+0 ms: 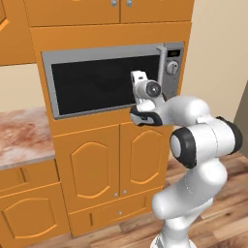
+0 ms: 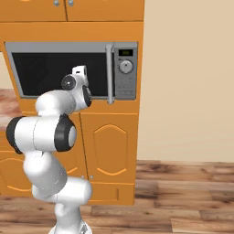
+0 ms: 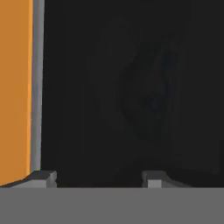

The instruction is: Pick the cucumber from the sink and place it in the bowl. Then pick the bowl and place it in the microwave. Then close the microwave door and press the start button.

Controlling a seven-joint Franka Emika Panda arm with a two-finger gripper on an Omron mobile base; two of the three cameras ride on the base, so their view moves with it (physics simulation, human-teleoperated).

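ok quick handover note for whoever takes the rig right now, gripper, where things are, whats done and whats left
Gripper: jaws apart, nothing between them, right up against the dark glass of the microwave door.
Microwave: door looks shut, flush with its frame; vertical handle untouched.
Bowl and cucumber: a faint round shape shows behind the glass, too dim to name.
Done: door appears closed.
Left: move right to the control panel and press the start button.

Orange cabinets (image 1: 97, 164), wood floor (image 2: 183, 196)
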